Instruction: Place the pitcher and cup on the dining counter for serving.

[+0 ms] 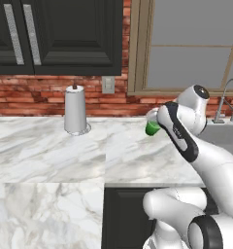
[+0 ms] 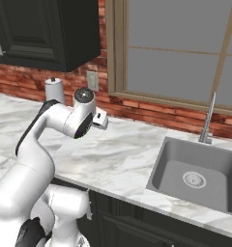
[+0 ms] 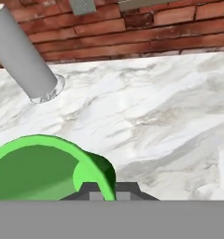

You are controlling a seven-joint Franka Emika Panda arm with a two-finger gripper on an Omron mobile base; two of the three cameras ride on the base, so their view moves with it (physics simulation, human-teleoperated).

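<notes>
Above the marble counter [image 1: 50, 146], end effector [image 3: 109, 189] clamped on cup [image 3: 44, 168] rim; paper-towel roll [image 3: 20, 56] at 11 o'clock.

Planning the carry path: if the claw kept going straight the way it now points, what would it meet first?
Probably the marble kitchen counter: the claw, shut on the green cup, looks down across it toward the brick wall. Depth is unclear.

My end effector [image 3: 104, 192] cut by the hand view's lower edge, cup [image 1: 152, 127] mostly behind my arm, faucet [image 1: 229, 99] clipped at right.
</notes>
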